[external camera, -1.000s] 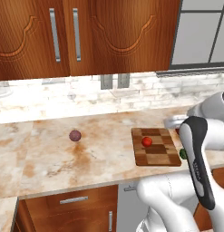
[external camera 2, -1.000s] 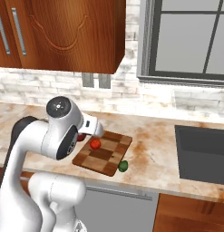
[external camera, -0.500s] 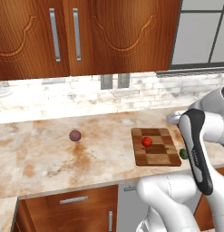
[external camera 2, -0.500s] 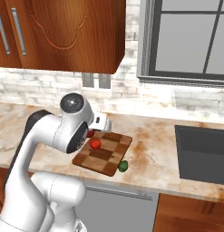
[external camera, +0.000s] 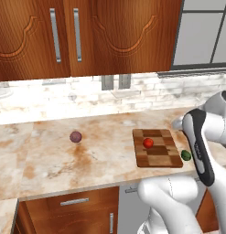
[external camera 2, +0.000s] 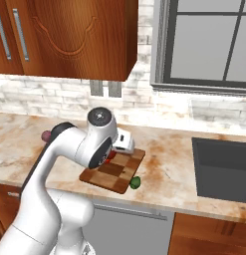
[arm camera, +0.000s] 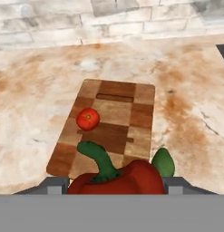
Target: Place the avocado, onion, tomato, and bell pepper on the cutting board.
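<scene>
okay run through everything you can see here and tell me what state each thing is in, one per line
Bell pepper: held between the fingers, above the board's near end.
Tomato: resting on the cutting board.
Avocado: on the counter beside the board, not on it.
Onion: on the counter, far left of the board.
Cabinet doors: closed.

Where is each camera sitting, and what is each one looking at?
Left base view: behind the arm on its left, looking down at the counter, the onion, and the cutting board with the tomato; the white arm rises at lower right.
Right base view: behind on the right, facing the same counter and the sink; the arm rises at lower left.
Hand view: on the hand, looking down at the board; the bell pepper sits between the fingers.
All three share the board and the avocado beside it.
</scene>
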